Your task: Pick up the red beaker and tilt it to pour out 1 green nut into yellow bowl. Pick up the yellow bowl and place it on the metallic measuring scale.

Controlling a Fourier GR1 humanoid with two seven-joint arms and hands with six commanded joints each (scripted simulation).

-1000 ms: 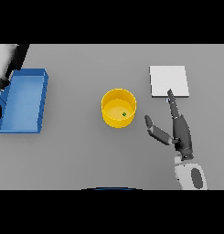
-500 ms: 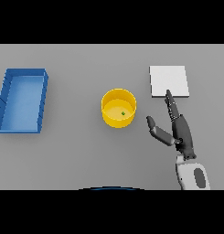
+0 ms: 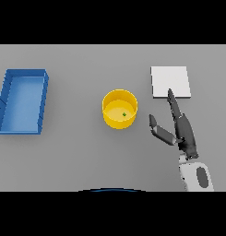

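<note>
A yellow bowl stands upright mid-table with one small green nut inside it. The metallic measuring scale is a flat pale square at the back right. My right hand is open, fingers straight and thumb spread, to the right of the bowl and apart from it; its fingertips reach the scale's near edge. No red beaker shows. My left hand is out of view.
A blue tray lies at the far left of the grey table, with nothing showing inside it.
My left arm has left the view at the upper left. My right hand has shifted slightly, staying open beside the bowl.
</note>
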